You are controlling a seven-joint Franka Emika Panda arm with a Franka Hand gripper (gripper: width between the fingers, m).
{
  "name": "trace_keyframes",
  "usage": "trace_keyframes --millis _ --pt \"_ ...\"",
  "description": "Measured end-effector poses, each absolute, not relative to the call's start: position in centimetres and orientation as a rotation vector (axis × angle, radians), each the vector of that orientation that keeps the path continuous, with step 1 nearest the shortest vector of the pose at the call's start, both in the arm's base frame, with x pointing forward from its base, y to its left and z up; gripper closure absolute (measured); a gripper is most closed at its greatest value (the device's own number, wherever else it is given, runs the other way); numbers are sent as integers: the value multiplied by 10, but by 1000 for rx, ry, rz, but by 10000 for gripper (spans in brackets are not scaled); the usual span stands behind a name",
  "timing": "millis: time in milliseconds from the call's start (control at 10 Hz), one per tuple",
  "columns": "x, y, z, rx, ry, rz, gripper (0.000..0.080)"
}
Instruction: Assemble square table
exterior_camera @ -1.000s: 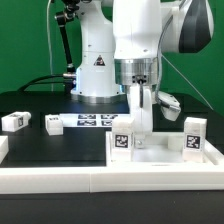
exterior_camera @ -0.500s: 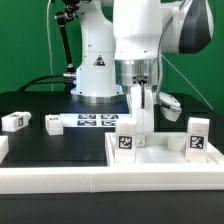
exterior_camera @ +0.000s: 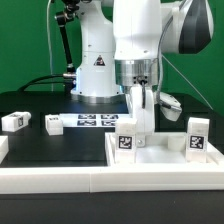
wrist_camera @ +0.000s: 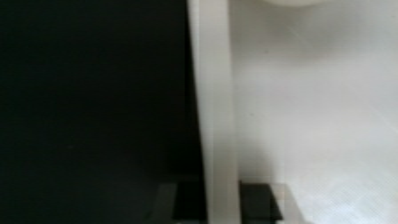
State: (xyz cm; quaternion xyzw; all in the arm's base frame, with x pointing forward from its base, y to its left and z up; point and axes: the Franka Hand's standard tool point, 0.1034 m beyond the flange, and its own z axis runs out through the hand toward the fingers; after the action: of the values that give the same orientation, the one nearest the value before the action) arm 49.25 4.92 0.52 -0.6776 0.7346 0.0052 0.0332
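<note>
The fingers [exterior_camera: 142, 112] reach down to the far rim of the top [exterior_camera: 165, 158], which lies on the worktop [exterior_camera: 30, 104] against the wall [exterior_camera: 60, 180]. In the blurred wrist view the pads [wrist_camera: 265, 203] sit tight on either side of that rim, so they seem clamped on it. I judge the step to be seating the top; next comes releasing it and fetching a leg. One leg [exterior_camera: 125, 141] stands just beside the fingers and crowds any lift. Another leg [exterior_camera: 194, 137] stands at the right end of the top, and two loose ones [exterior_camera: 15, 121] [exterior_camera: 50, 124] lie by the marker board [exterior_camera: 95, 121].

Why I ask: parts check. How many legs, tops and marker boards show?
Legs: 4
Top: 1
Marker board: 1
Total: 6
</note>
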Motion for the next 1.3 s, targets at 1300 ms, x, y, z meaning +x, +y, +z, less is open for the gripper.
trace_keyframes --millis 1300 --pt "478 -10 6 -2719 1506 -33 735"
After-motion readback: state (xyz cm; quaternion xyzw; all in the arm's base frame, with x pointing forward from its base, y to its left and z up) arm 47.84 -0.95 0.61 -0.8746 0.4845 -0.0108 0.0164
